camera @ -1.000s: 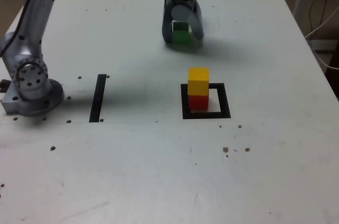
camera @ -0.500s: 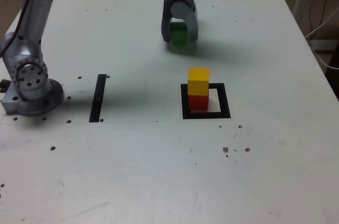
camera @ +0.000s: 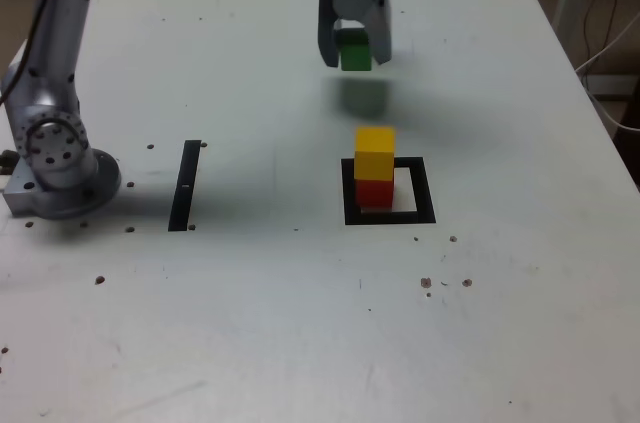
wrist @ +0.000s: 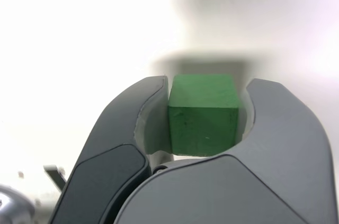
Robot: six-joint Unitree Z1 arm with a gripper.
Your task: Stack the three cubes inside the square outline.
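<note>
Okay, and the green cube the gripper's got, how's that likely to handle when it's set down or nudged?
The green cube looks stiff: its edges stay straight between the jaws of the gripper. With flat faces, it would probably slide rather than roll. Its squat shape suggests it won't tip easily.

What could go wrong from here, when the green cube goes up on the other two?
The yellow cube sits on the red cube, so a low approach by the gripper might knock it off. The red cube stands toward the exterior view's left side of the square outline; a sideways push could move it onto the border.
</note>
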